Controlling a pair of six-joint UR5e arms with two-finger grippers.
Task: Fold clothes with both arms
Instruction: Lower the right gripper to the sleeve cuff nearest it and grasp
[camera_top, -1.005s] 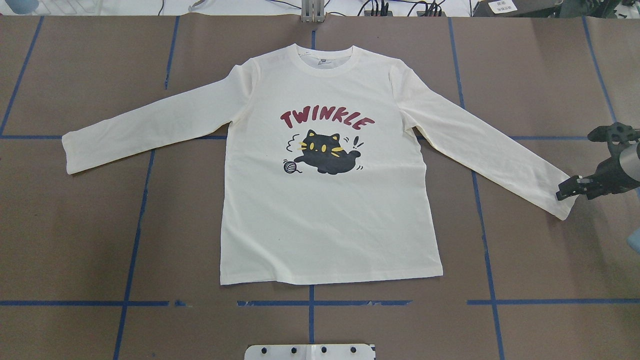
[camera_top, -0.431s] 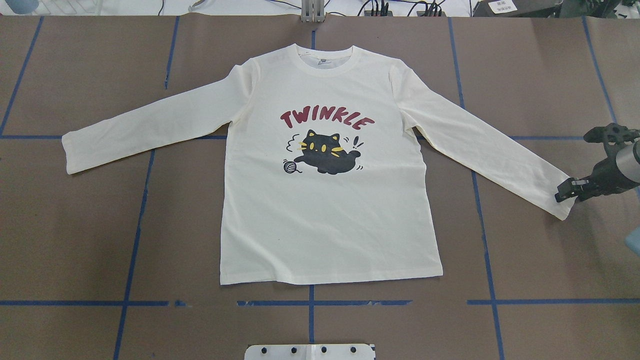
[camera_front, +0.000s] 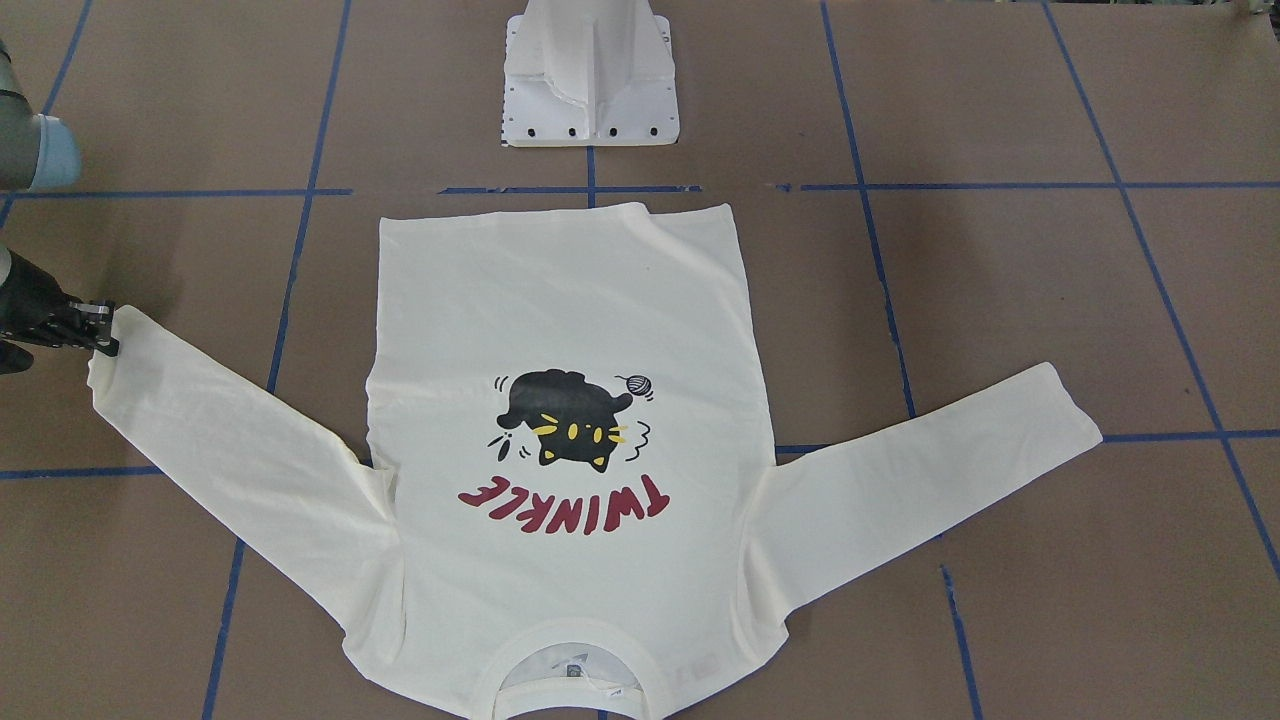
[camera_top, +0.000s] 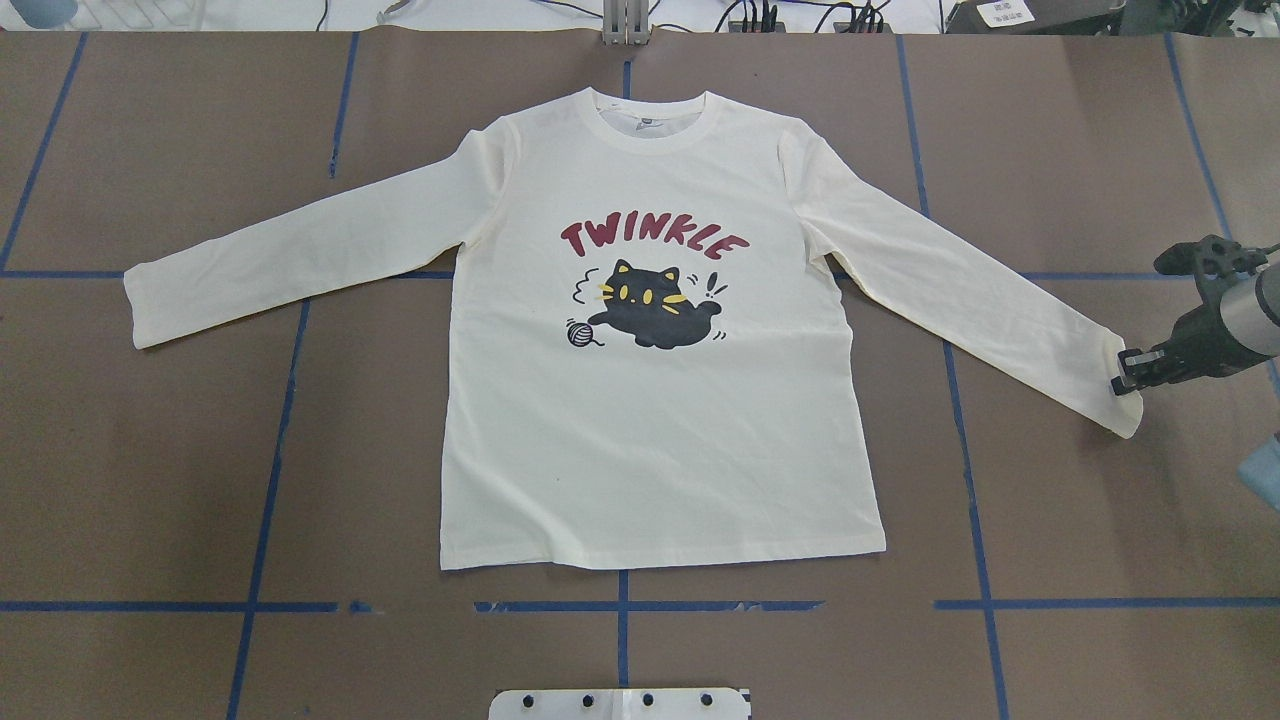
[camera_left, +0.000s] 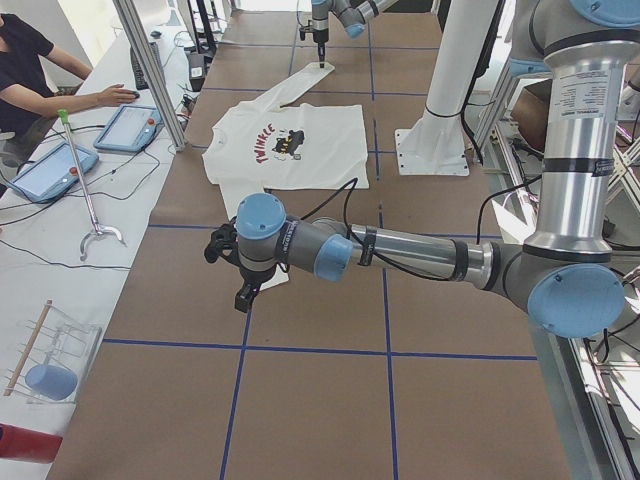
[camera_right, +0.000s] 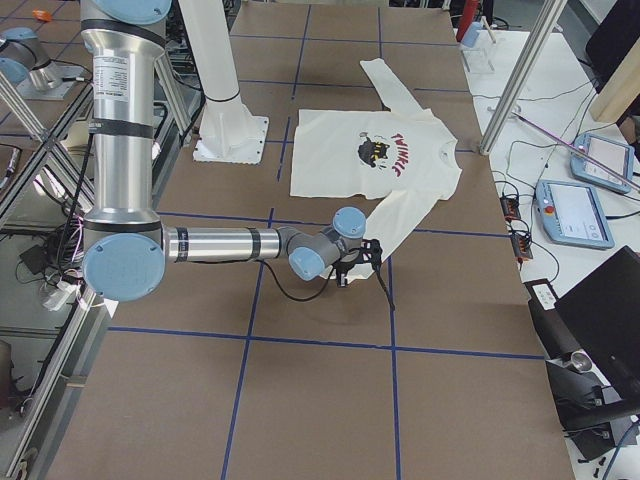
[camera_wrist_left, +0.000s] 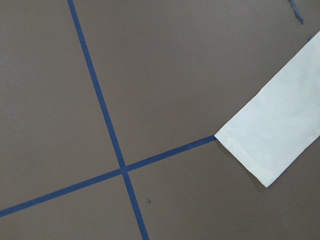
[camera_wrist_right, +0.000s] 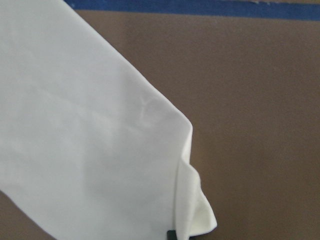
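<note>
**1. Garment.** I see the T-shirt (camera_top: 660, 440) lying flat, print side up, at the centre of the desk (camera_top: 150, 480). In the overhead view its collar points to 12 o'clock and its hem to 6 o'clock. The dark-red TWINKLE lettering (camera_top: 652, 238) sits directly at 12 o'clock of the black cat print (camera_top: 655, 305). Both sleeves are spread out: the left sleeve (camera_top: 300, 250) runs toward 8 o'clock and the right sleeve (camera_top: 960, 290) toward 4 o'clock. Blue tape lines (camera_top: 270, 470) divide the brown desk surface into a grid.

**2. Right side.** The right arm (camera_top: 1250, 325) enters the overhead view at 3 o'clock. The right gripper (camera_top: 1127, 372) is at the end of the right sleeve, and I read its fingers (camera_wrist_right: 171, 234) as clenched on the cuff edge. In the right wrist view the cuff corner is bunched and curled up off the desk beside one dark fingertip at 6 o'clock. The rest of that sleeve lies flat.

**3. Left side.** The left gripper (camera_left: 243, 292) shows only in the side view from the robot's left, where it hangs above the desk near the end of the left sleeve. I cannot tell whether its fingers are released or clenched. The left wrist view looks down on the left cuff (camera_wrist_left: 272, 140), flat on the desk at 3 o'clock of the frame, with one tape line meeting its corner.

**4. Surroundings.** The white pedestal base (camera_front: 590, 75) stands at 6 o'clock of the hem in the overhead view. A person (camera_left: 25, 60) sits beyond the desk edge.
</note>
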